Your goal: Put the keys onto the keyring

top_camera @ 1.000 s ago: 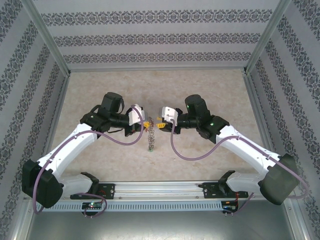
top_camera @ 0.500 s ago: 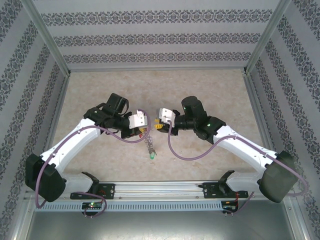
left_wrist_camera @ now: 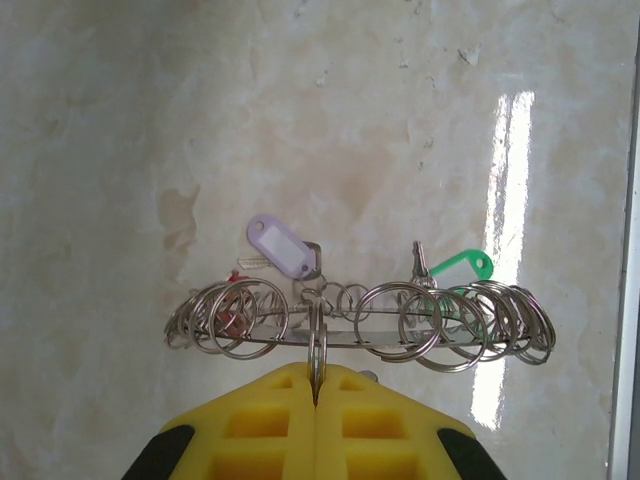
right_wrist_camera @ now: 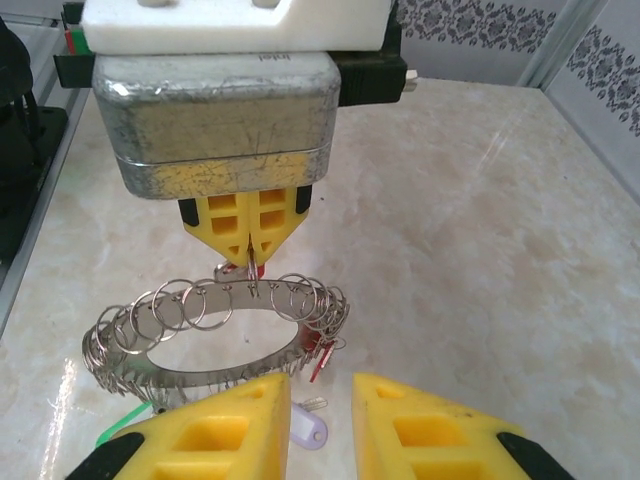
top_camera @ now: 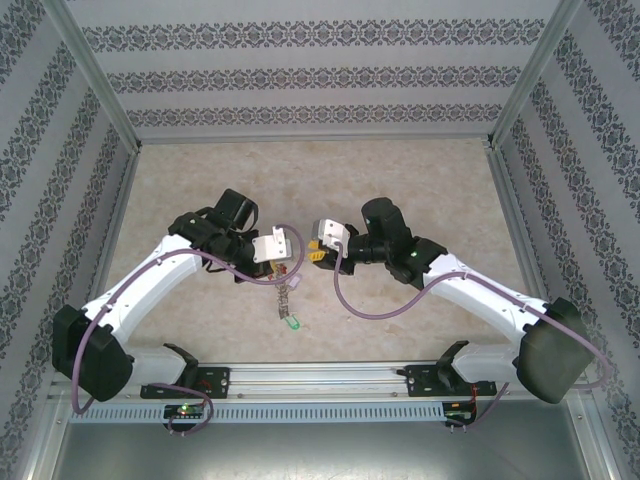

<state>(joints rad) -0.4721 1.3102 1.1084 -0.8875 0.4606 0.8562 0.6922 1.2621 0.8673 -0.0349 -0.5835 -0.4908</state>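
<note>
Two grippers face each other across the keyring [top_camera: 288,292], which hangs above the table [top_camera: 400,180] between them.

Left gripper [left_wrist_camera: 316,385]: fingers pressed together on one wire loop [left_wrist_camera: 317,340] at the rim. This single pinch carries the whole ring.

Right gripper [right_wrist_camera: 320,395]: fingers parted by a narrow gap, nothing between them.

Orientation of the ring: from the left wrist it is seen edge-on, its long axis running straight across, at right angles to the left fingers. From the right wrist the wide hole shows as a flattened oval, with the far rim at the left fingertips and the near rim just beyond the right fingertips.

Governing relation: one red key [right_wrist_camera: 320,360] hangs at the near right part of the rim, directly ahead of the gap in the right gripper. The right arm is the nearer arm to it, and the left is occupied as holder. This key is already threaded on a loop. A lilac tag [right_wrist_camera: 305,432] and a green tag [left_wrist_camera: 462,265] hang from the ring as well.

Judgement: the next move calls for a short, straight advance of the right gripper along its own axis
</note>
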